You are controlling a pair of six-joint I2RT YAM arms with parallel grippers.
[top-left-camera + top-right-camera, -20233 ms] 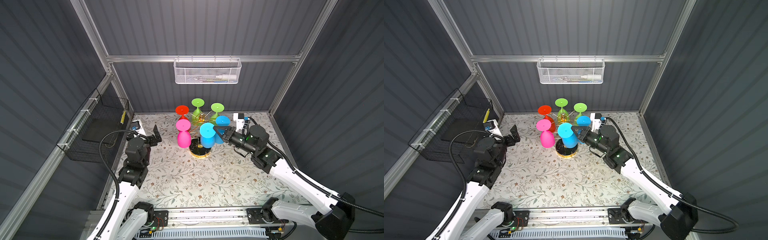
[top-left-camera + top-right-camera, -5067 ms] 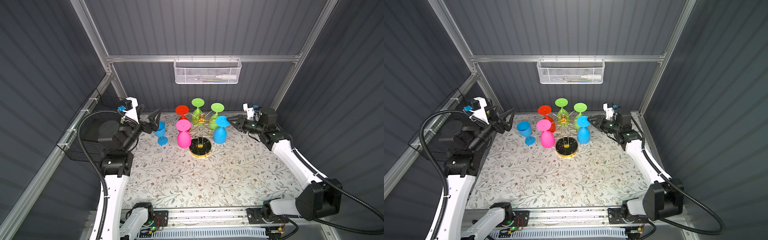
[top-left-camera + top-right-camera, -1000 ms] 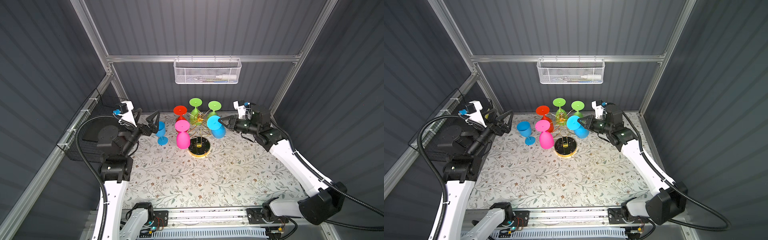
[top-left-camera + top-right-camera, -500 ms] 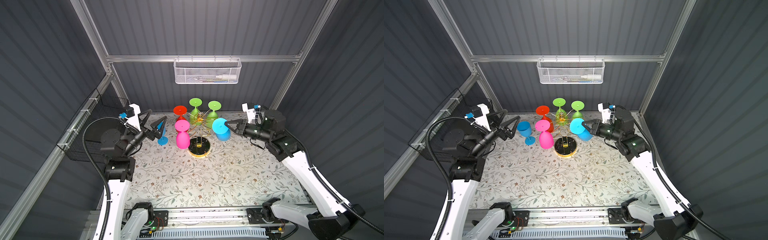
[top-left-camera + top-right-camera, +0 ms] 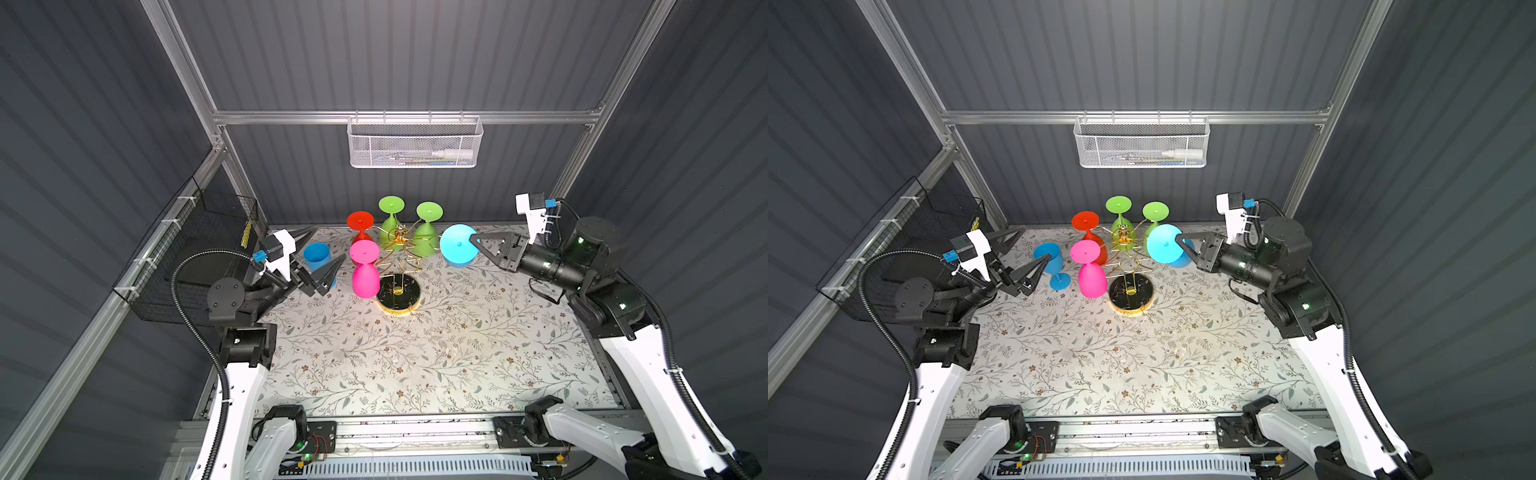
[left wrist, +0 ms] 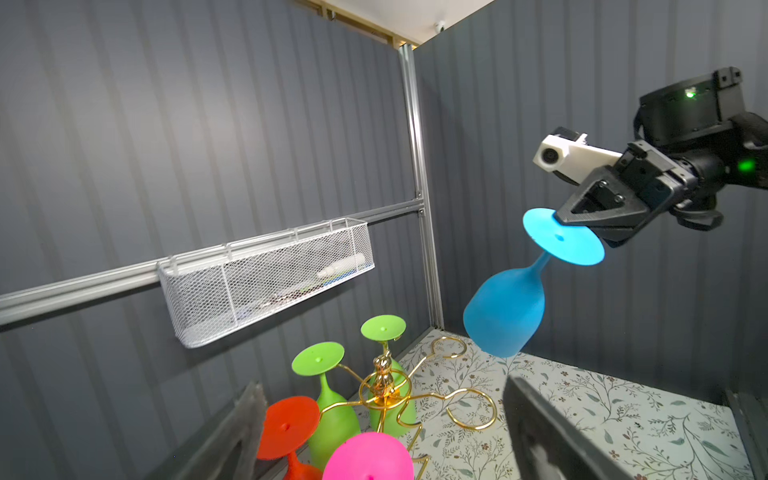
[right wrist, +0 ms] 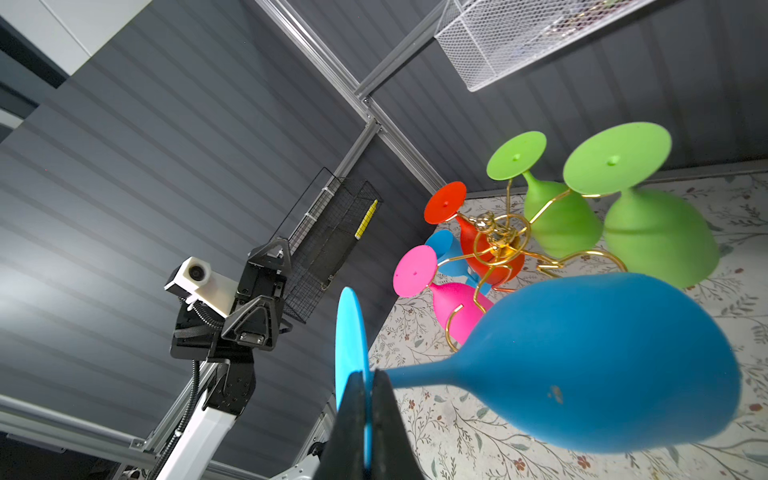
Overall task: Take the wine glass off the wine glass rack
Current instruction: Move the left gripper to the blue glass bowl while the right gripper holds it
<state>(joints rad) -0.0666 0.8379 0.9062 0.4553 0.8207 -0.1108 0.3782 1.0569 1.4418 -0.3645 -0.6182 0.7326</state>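
Glass [image 5: 455, 246] foot edge in right tool [image 5: 473, 240], off rack [image 5: 398, 291]

Looking down from high at the front in both top views, far enough to take in the whole worktop [image 5: 415, 353]. From the left wrist, aimed up across the rack [image 6: 384, 386] toward the right arm [image 6: 685, 166]. From the right wrist, close behind the blue glass [image 7: 582, 365], facing the left arm [image 7: 232, 324]. Sharing rack and white basket [image 6: 266, 282] across all four.
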